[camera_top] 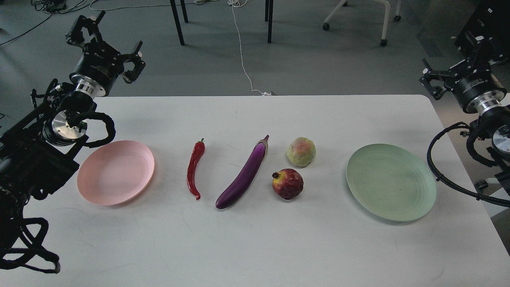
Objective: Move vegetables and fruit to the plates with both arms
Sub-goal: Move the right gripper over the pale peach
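On the white table [255,243] a red chili pepper [195,168] and a purple eggplant [244,174] lie side by side in the middle. Right of them sit a yellow-green fruit [301,151] and, just in front of it, a dark red pomegranate [287,183]. A pink plate [116,172] lies at the left and a green plate [391,181] at the right, both bare. My left gripper [106,42] hangs open above the table's far left corner, holding nothing. My right gripper [458,59] is raised beyond the far right corner, open and holding nothing.
Chair and table legs [177,22] and a white cable [243,59] are on the grey floor behind the table. Black cable loops [438,167] hang from my right arm near the green plate. The table's front half holds nothing.
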Tool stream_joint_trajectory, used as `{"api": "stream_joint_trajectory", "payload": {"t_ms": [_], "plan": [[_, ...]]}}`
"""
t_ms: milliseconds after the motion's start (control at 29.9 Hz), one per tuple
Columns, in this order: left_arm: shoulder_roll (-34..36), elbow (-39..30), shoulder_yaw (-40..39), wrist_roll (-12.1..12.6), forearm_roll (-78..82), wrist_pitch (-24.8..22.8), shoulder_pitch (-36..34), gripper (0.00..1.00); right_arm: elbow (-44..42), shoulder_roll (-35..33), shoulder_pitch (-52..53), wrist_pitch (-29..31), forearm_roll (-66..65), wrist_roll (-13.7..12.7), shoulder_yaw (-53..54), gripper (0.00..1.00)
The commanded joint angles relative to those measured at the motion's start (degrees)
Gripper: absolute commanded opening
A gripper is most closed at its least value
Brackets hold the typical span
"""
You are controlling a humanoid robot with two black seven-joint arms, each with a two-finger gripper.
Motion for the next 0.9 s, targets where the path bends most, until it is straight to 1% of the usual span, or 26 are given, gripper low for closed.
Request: {"api": "stream_joint_trajectory", "payload": {"t_ms": [0, 167, 234, 335, 402, 535, 602, 703, 770, 870], "plan": [[0.1, 0.0, 0.5, -0.2, 0.1, 0.0, 0.2, 0.98, -0.1, 0.1, 0.9, 0.0, 0.0, 0.8, -1.9, 0.99], [0.2, 0.0, 0.4, 0.0, 0.0, 0.0, 0.1, 0.98, 0.2, 0.0, 1.7, 0.0, 0.0, 0.8, -2.3, 0.99], [0.3, -0.1, 0.3, -0.2, 0.0, 0.0, 0.0, 0.98, 0.4, -0.8, 4.1, 0.0, -0.1, 0.7, -4.3, 0.99], [0.4, -0.4, 0.0, -0.2, 0.0, 0.0, 0.0, 0.98, 0.4, -2.4, 11.1, 0.0, -1.0, 0.7, -12.6, 0.99], [0.3, -0.4, 0.0, -0.2, 0.0, 0.0, -0.3, 0.98, 0.5, -3.5, 16.6, 0.0, -1.1, 0.7, -20.1, 0.99], [0.0, -0.4, 0.7, -0.1, 0.2, 0.0, -0.5, 0.98, 1.6, -3.5, 27.5, 0.0, -1.7, 0.7, -34.1, 0.98], [0.1, -0.4, 0.9, -0.1, 0.4, 0.0, -0.5, 0.98, 3.8, -3.2, 32.8, 0.0, -4.6, 0.7, -41.6, 0.98], [0.3, -0.4, 0.9, 0.1, 0.6, 0.0, -0.5, 0.98, 7.8, -2.3, 39.9, 0.0, -13.9, 0.8, -51.1, 0.98], [0.5, -0.5, 0.9, 0.3, 0.6, 0.0, -0.5, 0.98, 10.3, 0.1, 44.0, 0.0, -22.2, 0.8, -56.9, 0.98], [0.7, -0.5, 0.9, 0.3, 0.6, 0.0, -0.5, 0.98, 12.2, 3.3, 47.5, 0.0, -31.3, 0.8, -63.0, 0.98]]}}
